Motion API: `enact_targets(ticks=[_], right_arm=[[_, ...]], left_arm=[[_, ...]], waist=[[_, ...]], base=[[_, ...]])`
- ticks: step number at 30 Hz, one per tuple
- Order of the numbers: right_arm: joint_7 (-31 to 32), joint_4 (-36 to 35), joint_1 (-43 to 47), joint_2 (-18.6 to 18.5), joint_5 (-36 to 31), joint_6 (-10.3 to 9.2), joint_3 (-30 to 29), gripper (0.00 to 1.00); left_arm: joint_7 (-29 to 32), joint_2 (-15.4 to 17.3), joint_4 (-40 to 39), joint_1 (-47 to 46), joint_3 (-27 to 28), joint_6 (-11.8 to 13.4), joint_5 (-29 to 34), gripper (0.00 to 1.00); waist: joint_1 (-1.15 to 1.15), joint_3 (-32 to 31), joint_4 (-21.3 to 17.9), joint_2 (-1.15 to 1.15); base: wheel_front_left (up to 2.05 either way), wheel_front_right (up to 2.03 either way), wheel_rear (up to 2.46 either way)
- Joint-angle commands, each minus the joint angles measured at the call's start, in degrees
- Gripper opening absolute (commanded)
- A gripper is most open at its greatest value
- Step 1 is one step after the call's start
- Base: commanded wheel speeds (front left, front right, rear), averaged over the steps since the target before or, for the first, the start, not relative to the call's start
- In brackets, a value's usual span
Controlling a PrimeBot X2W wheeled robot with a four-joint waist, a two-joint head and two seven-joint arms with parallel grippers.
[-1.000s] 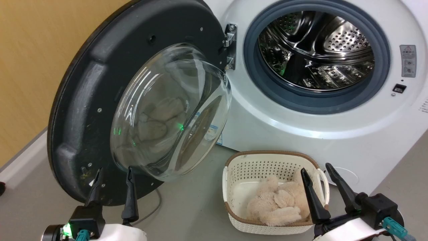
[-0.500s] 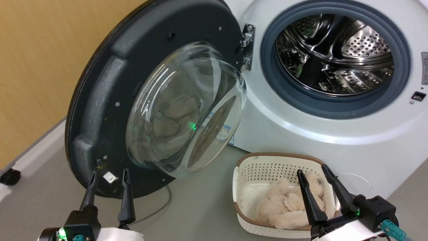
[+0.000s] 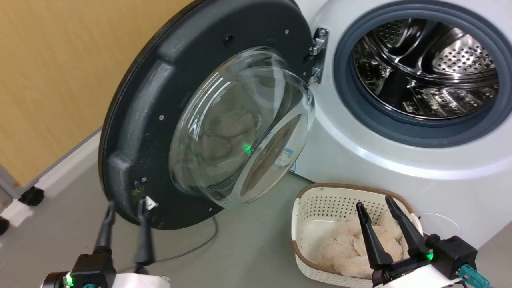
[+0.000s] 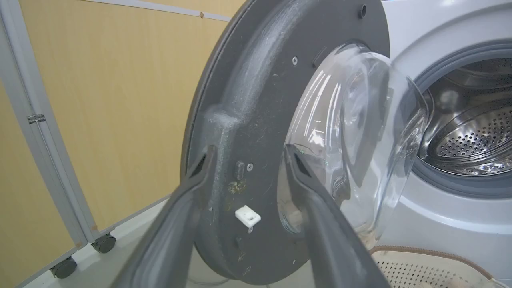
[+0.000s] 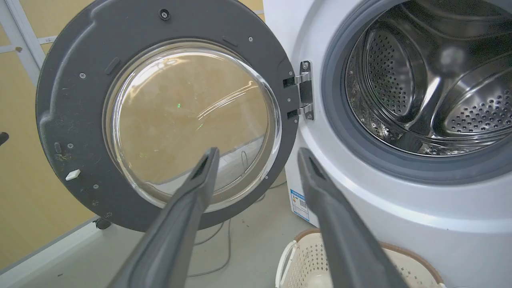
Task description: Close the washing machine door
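Here the left hand (image 3: 126, 204), fingers apart, is by the washing machine door (image 3: 136, 120) rim; right hand (image 3: 373, 201) apart too.

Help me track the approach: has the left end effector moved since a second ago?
Yes, leftward: the left end effector now sits left of the door's white latch.

Bright even light, glare on door glass (image 3: 240, 128).

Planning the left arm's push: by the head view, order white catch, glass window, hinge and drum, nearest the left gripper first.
1. White catch, right at the left gripper.
2. Glass window, middle of the door.
3. Hinge, its far edge.
4. Drum, far right.
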Motion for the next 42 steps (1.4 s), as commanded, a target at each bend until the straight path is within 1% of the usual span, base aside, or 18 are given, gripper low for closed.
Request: enact_targets(ticks=[1,7,10,13,17,20,22,25,27,29,31,34,37,39,42], right_arm=[[-0.6,0.2,0.1,-0.3,0.6,0.04,0.2,1.00],[-1.1,0.0,0.5,-0.3,1.1,0.05,-0.2,1.00],[-1.1,-0.1,0.5,-0.4,1.0,0.05,-0.2,1.00],[-1.1,-0.3,0.0,-0.6,0.9,0.05,-0.1,1.00],[-1.1,-0.6,-0.6,-1.2,0.7,0.05,-0.1,1.00],[-1.1,-0.8,-0.8,-1.9,0.6,0.05,0.0,1.00],[-1.1,-0.8,-1.2,-2.5,0.5,0.05,0.1,1.00],[-1.1,-0.9,-2.0,-3.3,0.5,0.05,0.3,1.00],[-1.1,-0.9,-2.7,-3.8,0.5,0.05,0.5,1.00],[-1.1,-1.0,-3.3,-4.0,0.6,0.05,0.6,1.00],[-1.1,-1.0,-3.8,-4.2,0.6,0.05,1.0,1.00],[-1.1,-0.9,-4.4,-4.4,0.6,0.05,1.5,1.00],[-1.1,-0.7,-4.9,-4.4,0.6,0.05,1.7,1.00],[-1.1,-0.6,-5.0,-4.4,0.7,0.05,1.6,1.00],[-1.1,-0.5,-4.9,-4.4,0.7,0.05,1.5,1.00]], left_arm=[[-0.5,0.0,-0.4,0.8,0.2,0.2,-0.2,0.00],[-1.0,0.0,-1.2,0.8,0.8,-0.4,0.2,0.00],[-1.0,0.0,-2.8,0.5,1.7,-0.2,-0.3,0.00],[-1.0,0.7,-4.6,-0.6,4.0,-0.9,-1.1,0.00],[-1.0,2.3,-6.1,-3.3,8.6,-2.7,-4.3,0.00],[-1.0,5.4,-4.2,-6.7,12.5,-5.3,-7.7,0.00],[-0.4,7.3,-1.2,-10.0,15.0,-6.8,-11.6,0.00],[4.3,10.0,3.7,-15.9,18.8,-8.2,-19.7,0.00],[9.0,12.4,6.9,-19.5,20.2,-9.0,-25.0,0.00],[13.7,14.2,10.2,-22.9,21.9,-9.5,-30.6,0.00],[18.3,15.2,13.8,-26.1,24.3,-9.5,-36.6,0.00],[25.0,15.9,19.6,-30.6,28.2,-7.9,-45.3,0.00],[32.9,15.6,24.3,-34.1,31.6,-5.3,-54.2,0.00],[38.0,15.3,26.0,-35.8,33.5,-3.8,-59.6,0.00],[45.8,14.9,26.5,-36.6,34.5,-2.8,-65.8,0.00]], waist=[[0.00,0.1,0.3,0.00],[0.00,0.3,1.2,0.00],[0.00,0.7,0.7,0.00],[0.00,1.5,0.0,0.00],[0.00,2.8,-1.0,0.00],[0.00,4.0,-1.6,0.00],[0.00,4.9,-2.0,0.00],[0.00,6.2,-2.8,0.00],[0.00,7.1,-3.4,0.00],[0.00,7.9,-3.9,0.00],[0.00,8.6,-4.5,0.00],[0.00,9.3,-5.3,0.00],[0.00,9.6,-5.9,0.00],[0.00,9.7,-6.2,0.00],[0.00,9.6,-6.6,0.00]], base=[[0.00,0.00,0.00],[0.00,0.00,0.00],[0.00,0.00,0.00],[0.00,0.00,0.00],[0.00,0.00,0.00],[0.00,0.00,0.00],[0.00,0.00,0.00],[0.00,0.00,0.00],[0.00,0.00,0.00],[0.00,0.00,0.00],[0.00,0.00,0.00],[0.00,0.00,0.00],[0.00,0.00,0.00],[0.00,0.00,0.00],[0.00,0.00,0.00]])
